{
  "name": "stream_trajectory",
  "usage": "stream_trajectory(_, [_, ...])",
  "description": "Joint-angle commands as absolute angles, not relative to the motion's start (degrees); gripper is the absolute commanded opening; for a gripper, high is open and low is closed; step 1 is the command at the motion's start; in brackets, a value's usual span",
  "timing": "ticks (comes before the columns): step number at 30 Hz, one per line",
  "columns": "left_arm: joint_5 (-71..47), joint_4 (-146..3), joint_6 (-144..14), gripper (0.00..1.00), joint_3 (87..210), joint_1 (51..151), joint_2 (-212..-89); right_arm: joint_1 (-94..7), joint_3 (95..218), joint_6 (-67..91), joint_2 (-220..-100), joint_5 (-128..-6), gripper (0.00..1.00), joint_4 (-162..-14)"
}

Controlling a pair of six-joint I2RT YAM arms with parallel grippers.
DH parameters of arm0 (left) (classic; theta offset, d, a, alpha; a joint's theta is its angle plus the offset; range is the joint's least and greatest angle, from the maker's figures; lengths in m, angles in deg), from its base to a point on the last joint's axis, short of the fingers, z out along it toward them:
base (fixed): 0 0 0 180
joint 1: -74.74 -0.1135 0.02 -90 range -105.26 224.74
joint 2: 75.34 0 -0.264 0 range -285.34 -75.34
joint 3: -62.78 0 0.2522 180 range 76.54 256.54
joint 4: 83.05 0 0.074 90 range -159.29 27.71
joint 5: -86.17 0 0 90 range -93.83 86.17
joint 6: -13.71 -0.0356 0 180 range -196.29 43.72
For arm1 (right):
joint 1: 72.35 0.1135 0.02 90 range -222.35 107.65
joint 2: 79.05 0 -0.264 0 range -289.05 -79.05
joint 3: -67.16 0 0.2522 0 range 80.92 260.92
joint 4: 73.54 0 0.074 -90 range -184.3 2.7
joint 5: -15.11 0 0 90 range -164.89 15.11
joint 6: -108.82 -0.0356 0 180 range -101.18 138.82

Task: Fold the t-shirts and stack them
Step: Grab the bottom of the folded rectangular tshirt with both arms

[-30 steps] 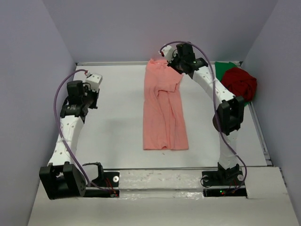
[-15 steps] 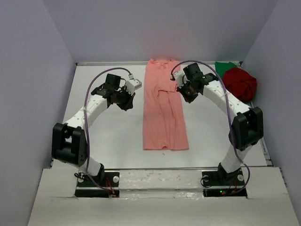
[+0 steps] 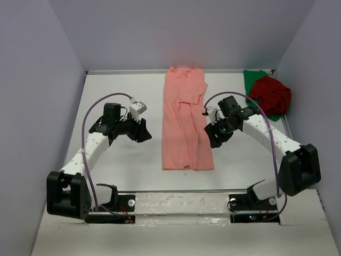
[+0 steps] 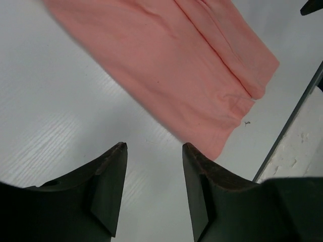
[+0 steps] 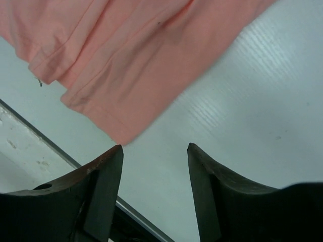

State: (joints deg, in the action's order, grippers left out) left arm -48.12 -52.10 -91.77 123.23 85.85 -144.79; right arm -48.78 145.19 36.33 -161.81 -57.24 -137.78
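The salmon-pink t-shirt (image 3: 184, 120) lies flat in a long narrow strip down the middle of the table, its sides folded in; its lower hem shows in both wrist views (image 4: 202, 75) (image 5: 126, 65). My left gripper (image 3: 143, 132) hovers just left of the strip, open and empty, with bare table between its fingers (image 4: 154, 151). My right gripper (image 3: 213, 136) hovers just right of the strip's lower half, open and empty too (image 5: 155, 151). The dark red t-shirt (image 3: 272, 94) sits bunched on the green t-shirt (image 3: 254, 79) at the back right.
Pale walls close in the table on the left, back and right. A metal strip (image 3: 213, 190) runs along the table's near edge, also seen in the right wrist view (image 5: 65, 156). Bare white table (image 3: 122, 160) lies on both sides of the pink shirt.
The right arm has pulled back from the far end of the pink shirt toward its lower half, and the left has come in from the table's left side. Both grippers, shut a second ago, now stand open.
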Motion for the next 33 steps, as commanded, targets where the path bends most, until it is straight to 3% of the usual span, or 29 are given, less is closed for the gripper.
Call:
stream_trajectory(1, [-53.2,-58.9,-86.2,0.58,121.5,85.1,-141.5,-49.8,142.8,34.3,-158.3,-52.5,0.57,-135.4])
stream_trajectory(3, [-52.3,-61.7,-82.3,0.68,120.2,84.9,-140.9,-50.5,142.8,33.9,-158.1,-51.3,0.48,-135.7])
stream_trajectory(5, [-53.0,-62.4,-81.3,0.76,120.0,84.8,-141.0,-50.5,142.8,33.8,-158.1,-51.4,0.48,-135.7])
stream_trajectory(6, [-53.2,-62.5,-80.9,0.75,120.0,84.8,-141.3,-50.5,142.9,33.6,-158.2,-51.9,0.49,-135.4])
stream_trajectory(12, [-54.8,-63.8,-73.7,0.43,122.2,85.1,-148.0,-51.6,142.4,31.9,-158.4,-47.9,0.54,-134.8])
stream_trajectory(14, [-57.1,-63.8,-72.7,0.39,122.6,85.0,-150.6,-52.7,141.7,30.2,-157.8,-47.4,0.55,-133.6])
stream_trajectory(16, [-58.7,-64.2,-72.0,0.45,122.6,85.1,-152.7,-52.7,140.4,28.3,-157.7,-47.5,0.56,-132.3])
stream_trajectory(17, [-59.3,-64.7,-71.9,0.52,122.3,85.3,-153.0,-53.4,140.0,27.8,-157.8,-47.3,0.56,-131.9])
stream_trajectory(18, [-59.3,-65.2,-71.6,0.69,122.1,85.5,-153.3,-53.4,139.5,27.0,-158.0,-47.3,0.56,-131.4])
stream_trajectory(21, [-59.2,-68.3,-69.3,0.69,120.0,85.8,-152.2,-53.4,140.0,26.6,-159.6,-46.5,0.55,-131.2])
stream_trajectory(23, [-59.7,-71.4,-66.9,0.6,118.3,85.7,-151.5,-53.4,141.0,27.0,-162.5,-43.7,0.48,-132.1])
stream_trajectory(24, [-60.0,-72.1,-66.3,0.56,117.7,85.8,-150.8,-53.4,142.3,27.8,-163.8,-42.7,0.22,-133.3])
stream_trajectory(25, [-59.9,-73.1,-65.5,0.47,116.9,85.7,-150.4,-53.4,143.0,28.3,-165.3,-40.9,0.1,-134.1])
stream_trajectory(26, [-59.7,-73.2,-65.5,0.47,116.9,85.8,-149.9,-53.4,143.9,28.7,-166.7,-40.9,0.0,-135.0])
stream_trajectory(28, [-58.8,-74.3,-64.4,0.32,115.9,86.0,-148.6,-53.4,146.2,29.6,-171.1,-39.6,0.0,-137.0])
stream_trajectory(30, [-58.1,-75.3,-63.0,0.25,114.6,86.0,-148.0,-53.4,147.4,30.2,-173.3,-37.9,0.0,-137.8])
stream_trajectory(31, [-58.0,-75.8,-62.1,0.26,114.2,86.0,-147.5,-53.4,148.4,30.9,-174.9,-37.3,0.0,-138.7])
stream_trajectory(32, [-58.2,-76.1,-61.9,0.34,113.9,86.0,-147.3,-53.4,148.9,31.1,-175.6,-37.1,0.0,-139.3])
stream_trajectory(33, [-58.6,-76.8,-61.5,0.45,113.3,86.0,-147.2,-53.4,149.2,31.6,-176.2,-36.7,0.08,-139.9])
